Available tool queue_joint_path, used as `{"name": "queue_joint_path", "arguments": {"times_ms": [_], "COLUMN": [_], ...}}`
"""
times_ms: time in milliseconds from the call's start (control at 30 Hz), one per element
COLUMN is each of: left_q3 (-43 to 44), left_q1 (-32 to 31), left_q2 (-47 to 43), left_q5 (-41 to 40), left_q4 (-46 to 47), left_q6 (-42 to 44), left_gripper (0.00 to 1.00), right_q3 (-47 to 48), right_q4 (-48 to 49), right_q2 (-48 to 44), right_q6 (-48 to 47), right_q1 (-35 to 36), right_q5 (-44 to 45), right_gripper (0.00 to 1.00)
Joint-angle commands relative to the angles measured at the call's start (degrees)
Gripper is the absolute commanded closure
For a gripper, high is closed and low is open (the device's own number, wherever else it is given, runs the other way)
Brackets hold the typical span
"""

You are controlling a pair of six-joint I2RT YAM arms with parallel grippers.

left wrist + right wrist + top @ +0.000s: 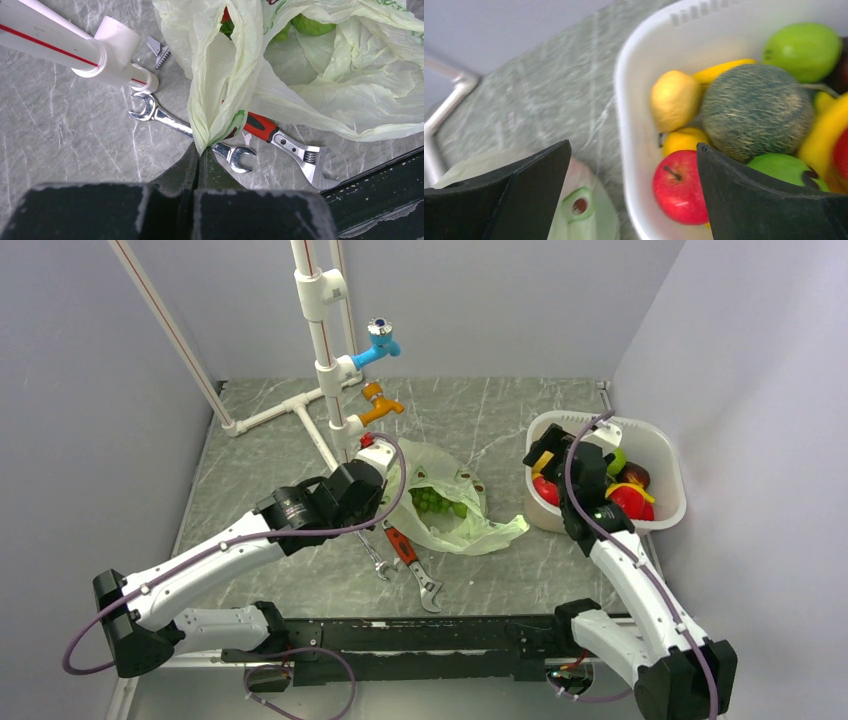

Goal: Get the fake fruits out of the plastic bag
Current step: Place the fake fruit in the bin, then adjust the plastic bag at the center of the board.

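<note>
The pale green plastic bag [455,502] lies open mid-table with green grapes [437,502] inside. My left gripper [375,462] is shut on a bunched edge of the bag [220,100] and holds it up; green fruit [312,25] shows in the bag's mouth. My right gripper [562,455] is open and empty over the near-left rim of the white tub [668,465], which holds fake fruits: a red apple [679,187], a melon [756,110], a lemon [674,100] and a green apple [804,50]. The bag's corner [584,210] shows below the right gripper [631,165].
A red-handled adjustable wrench [412,556] and a steel spanner [375,558] lie by the bag's near edge, partly under it [260,127]. White pipes with a blue tap [380,340] and an orange tap [380,405] stand at the back left. A black rail [420,640] runs along the near edge.
</note>
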Motion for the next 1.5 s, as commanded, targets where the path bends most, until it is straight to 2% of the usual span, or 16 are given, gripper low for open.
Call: {"name": "queue_joint_path", "arguments": {"times_ms": [0, 100, 200, 267, 367, 500, 533, 600, 700, 767, 900, 1033, 1133, 1400, 1467], "left_q3": [0.90, 1.10, 1.54, 2.21, 2.88, 3.47, 3.68, 3.93, 3.76, 3.83, 4.57, 4.96, 5.21, 4.20, 3.10], "left_q1": [0.09, 0.09, 0.05, 0.04, 0.05, 0.08, 0.09, 0.03, 0.09, 0.07, 0.07, 0.08, 0.07, 0.05, 0.09], "left_q2": [0.68, 0.96, 1.35, 1.64, 1.65, 1.48, 1.55, 1.54, 0.98, 0.59, 0.21, -0.89, -1.67, -1.66, -2.32], "left_q5": [-0.19, -0.76, -0.81, -0.86, -0.61, 0.71, 0.49, 0.25, 0.73, 1.56, 3.86, 4.83, 5.76, 6.52, 6.96], "left_q4": [0.77, 0.29, 0.27, 0.22, 0.95, 1.67, 1.22, 0.40, 0.60, 0.97, 1.46, 1.83, 2.60, 1.87, 2.45], "left_q6": [0.73, 1.31, 1.94, 2.02, 2.12, 3.59, 3.55, 3.48, 3.31, 3.18, 3.09, 2.76, 2.69, 1.37, 0.89], "left_gripper": [1.00, 1.00, 1.00, 1.00, 1.00, 1.00, 1.00, 1.00, 1.00, 1.00, 1.00, 1.00, 1.00, 1.00, 1.00], "right_q3": [1.61, -0.15, -0.11, 0.42, 0.00, -0.95, -1.14, -1.43, 1.63, 1.54, -1.89, -1.63, -4.71, -7.53, -7.78], "right_q4": [7.05, 14.31, 16.52, 16.22, 15.88, 15.02, 15.23, 15.58, 11.18, 11.72, 19.46, 22.35, 29.84, 43.18, 45.87], "right_q2": [-5.36, -7.36, -7.01, -6.00, -3.59, 0.68, 1.57, 4.07, 10.15, 13.01, 14.91, 19.98, 22.67, 29.72, 30.59], "right_q6": [-5.92, -7.37, -10.77, -13.92, -16.09, -14.17, -13.36, -12.65, -14.16, -15.14, -14.67, -12.67, -7.74, 4.07, 5.82], "right_q1": [0.64, 2.58, 10.77, 18.66, 25.78, 28.70, 28.73, 28.75, 29.06, 29.78, 31.84, 33.64, 33.78, 33.63, 33.14], "right_q5": [-19.09, -37.94, -43.06, -43.79, -42.10, -37.86, -36.85, -34.46, -32.13, -31.67, -30.59, -18.42, -11.47, -1.01, 0.15], "right_gripper": [0.04, 0.11, 0.12, 0.16, 0.30, 0.68, 0.72, 0.74, 0.83, 0.83, 0.80, 0.77, 0.75, 0.60, 0.59]}}
